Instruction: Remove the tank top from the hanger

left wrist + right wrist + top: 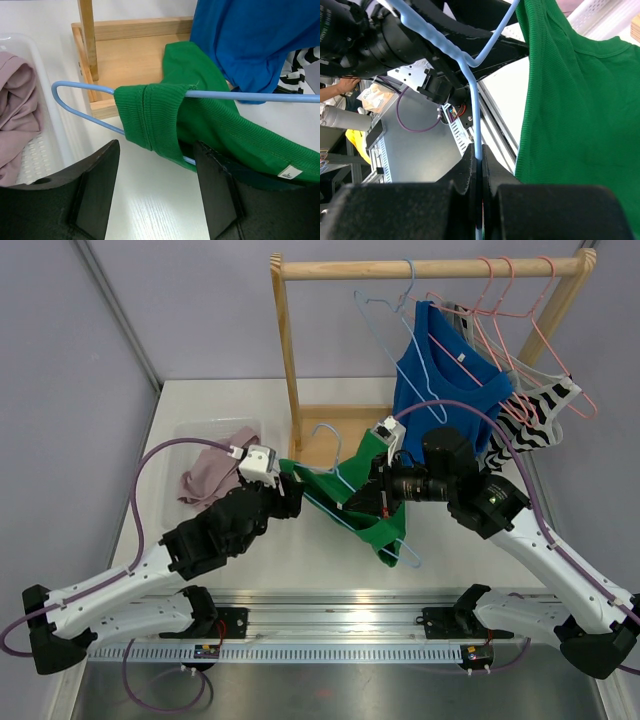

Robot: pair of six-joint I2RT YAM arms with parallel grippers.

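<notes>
The green tank top hangs on a light blue hanger held low over the table in the middle. My right gripper is shut on the hanger's wire, with the green cloth draped beside it. My left gripper is open just in front of the top's left strap, which is looped over the hanger's arm. Its fingers stand on either side below the strap and do not touch it.
A wooden rack stands behind, holding a blue tank top, a striped garment and pink hangers. A white basket with a mauve cloth sits at the left. The rack's wooden base lies just beyond the strap.
</notes>
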